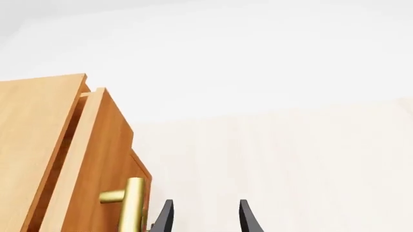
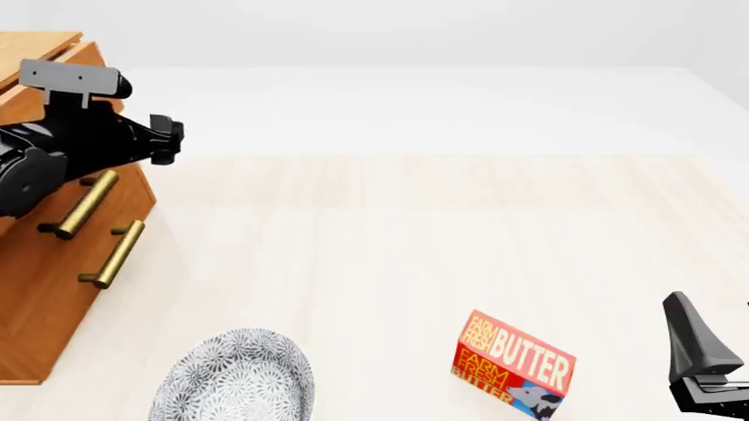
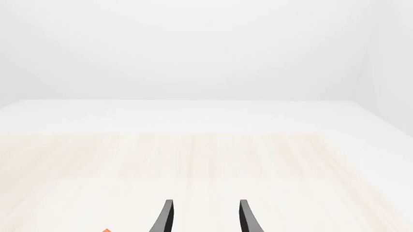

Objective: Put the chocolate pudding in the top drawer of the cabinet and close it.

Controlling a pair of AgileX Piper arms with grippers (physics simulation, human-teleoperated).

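The cabinet stands at the table's left edge, with two brass bar handles on its front. In the left wrist view the top drawer stands a little out from the cabinet body, with a dark gap behind its front panel. Its brass handle lies just beside one finger of my left gripper, not between the fingers. That gripper is open and holds nothing. My right gripper is open and holds nothing, low at the front right. The chocolate pudding is out of view.
A red butter box stands near the front, right of centre, and its corner shows in the right wrist view. A grey patterned bowl sits at the front left, close to the cabinet. The left arm hides part of the cabinet front.
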